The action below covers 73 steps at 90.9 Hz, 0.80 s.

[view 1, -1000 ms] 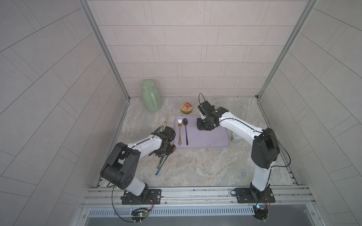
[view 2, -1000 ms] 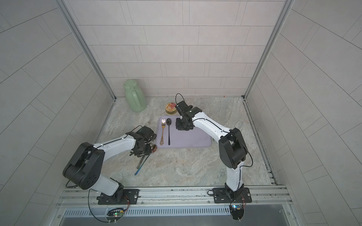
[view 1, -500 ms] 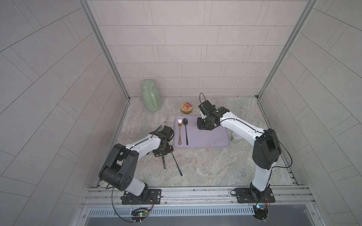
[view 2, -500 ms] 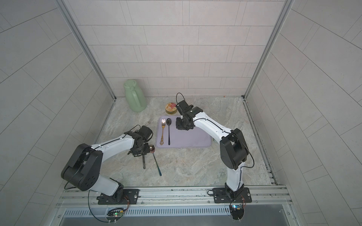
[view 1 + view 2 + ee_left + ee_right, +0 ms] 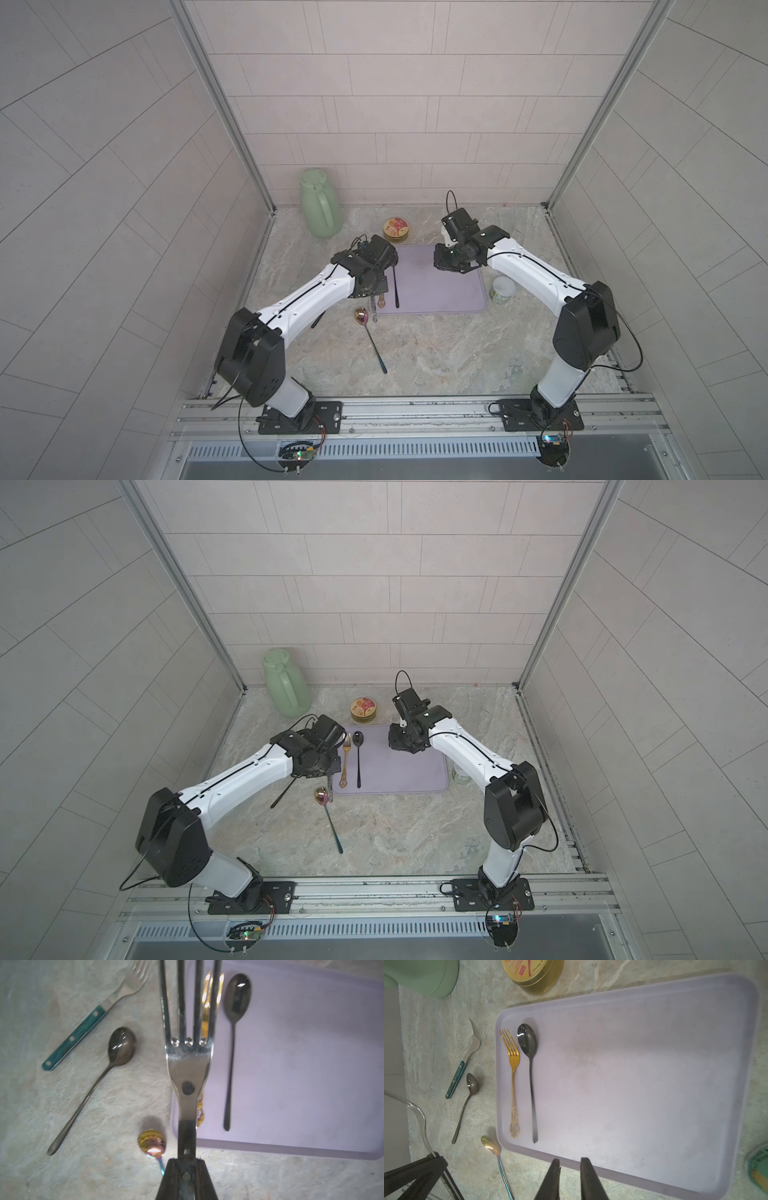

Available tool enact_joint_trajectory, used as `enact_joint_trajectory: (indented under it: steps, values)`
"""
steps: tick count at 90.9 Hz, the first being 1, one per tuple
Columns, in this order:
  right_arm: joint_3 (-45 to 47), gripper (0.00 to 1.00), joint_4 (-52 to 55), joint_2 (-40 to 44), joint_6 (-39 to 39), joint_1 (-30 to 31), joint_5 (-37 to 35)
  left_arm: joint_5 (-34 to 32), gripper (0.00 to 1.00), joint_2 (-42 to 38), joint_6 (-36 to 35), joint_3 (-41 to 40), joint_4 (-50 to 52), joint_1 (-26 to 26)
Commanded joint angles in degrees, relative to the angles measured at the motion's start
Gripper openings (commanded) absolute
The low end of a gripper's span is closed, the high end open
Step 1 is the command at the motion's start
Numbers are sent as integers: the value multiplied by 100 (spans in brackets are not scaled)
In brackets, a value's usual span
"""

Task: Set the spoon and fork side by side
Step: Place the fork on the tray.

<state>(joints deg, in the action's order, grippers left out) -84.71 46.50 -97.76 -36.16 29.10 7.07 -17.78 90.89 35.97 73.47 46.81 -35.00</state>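
A gold fork and a black spoon lie parallel at the left end of the purple tray, as a top view also shows for the gold fork and black spoon. My left gripper is shut on the dark handle of a silver fork, held above the tray's left edge. An iridescent spoon lies on the table by the tray's front left corner. My right gripper hovers over the tray's far right part, its fingers a narrow gap apart with nothing between them.
A teal-handled fork and a dark spoon lie on the table left of the tray, under my left arm. A green jug and a gold tin stand at the back. A small cup sits right of the tray.
My left gripper closed on the silver fork, lifted it and carried it toward the tray's left edge. The iridescent spoon swung round on the table. The right arm moved a little to the right.
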Motion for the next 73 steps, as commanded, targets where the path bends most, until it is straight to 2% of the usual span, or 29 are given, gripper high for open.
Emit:
enact_joint_trajectory:
  steps: [1,12,23,26,31,36,50,58,73]
  values:
    - [476,23,-249,291,111,-192,70,116,11,667,77,641,197,-177]
    - [937,23,-352,513,189,-451,63,185,11,1474,136,1533,215,-393]
    - [1208,28,-227,728,335,-581,-477,152,11,2360,150,2471,350,-651]
    - [1269,30,-199,784,356,-605,-561,167,11,2576,162,2684,399,-691]
    - [1368,41,-200,886,393,-632,-585,198,11,2926,177,3053,486,-724]
    - [1465,45,-215,978,407,-651,-601,181,11,3212,175,3336,563,-734]
    - [1660,54,-242,1204,464,-679,-606,156,11,3859,169,3939,698,-727]
    - [1709,55,-223,1305,484,-703,-568,176,11,4144,209,4244,825,-704]
    - [1804,55,-203,1493,496,-708,-480,255,11,4393,287,4319,772,-603]
